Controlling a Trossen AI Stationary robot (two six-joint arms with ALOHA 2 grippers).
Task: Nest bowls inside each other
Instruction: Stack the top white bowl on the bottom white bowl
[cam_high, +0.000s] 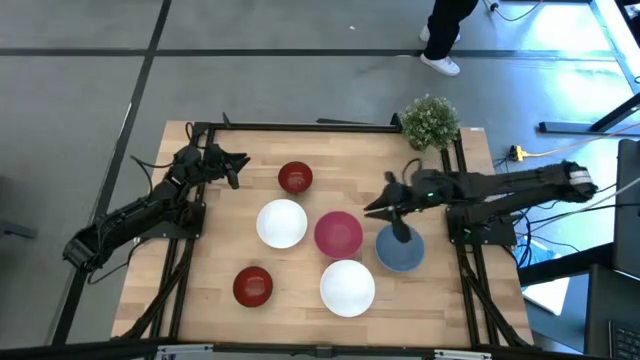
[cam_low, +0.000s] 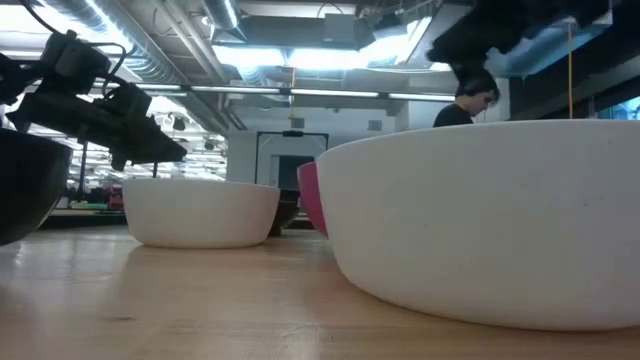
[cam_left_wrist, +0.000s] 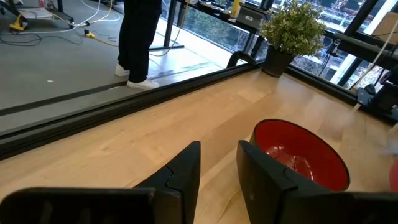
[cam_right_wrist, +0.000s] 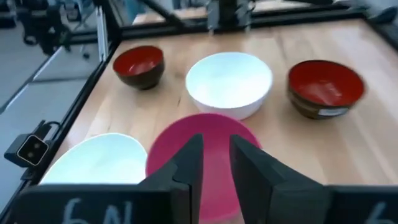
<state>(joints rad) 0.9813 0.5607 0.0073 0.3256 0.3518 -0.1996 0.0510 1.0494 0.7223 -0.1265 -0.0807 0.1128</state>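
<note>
1. Right hand (cam_high: 383, 207) is being held above the bench (cam_high: 200, 290), between the magenta-pink bowl (cam_high: 338, 233) and the blue bowl (cam_high: 400, 250); its fingers (cam_right_wrist: 186, 163) are being kept close together with only a narrow slot between them, and nothing is being pinched.
2. Directly ahead of that hand, in its wrist view, the magenta-pink bowl is being seen just past the fingertips, with one white bowl (cam_right_wrist: 229, 83) beyond it and the second white bowl (cam_right_wrist: 96, 160) off to one side.
3. Farther ahead of the right hand, two dark red bowls (cam_right_wrist: 138, 65) (cam_right_wrist: 324, 86) are being shown, one on either side of the far white bowl.
4. Left hand (cam_high: 238, 165) is being held at the far left part of the bench, its fingers (cam_left_wrist: 186, 171) slightly parted around empty air.
5. Just ahead of the left hand and a little to one side, a dark red bowl (cam_left_wrist: 300, 154) is being seen standing upright on the wood, apart from the fingertips.
6. Beyond that bowl, a green potted plant (cam_high: 431, 122) is being seen at the bench's far corner.
7. All six bowls are being seen standing separately, none resting inside another.
8. A person's legs (cam_left_wrist: 138, 43) are being seen on the floor past the bench edge.
</note>
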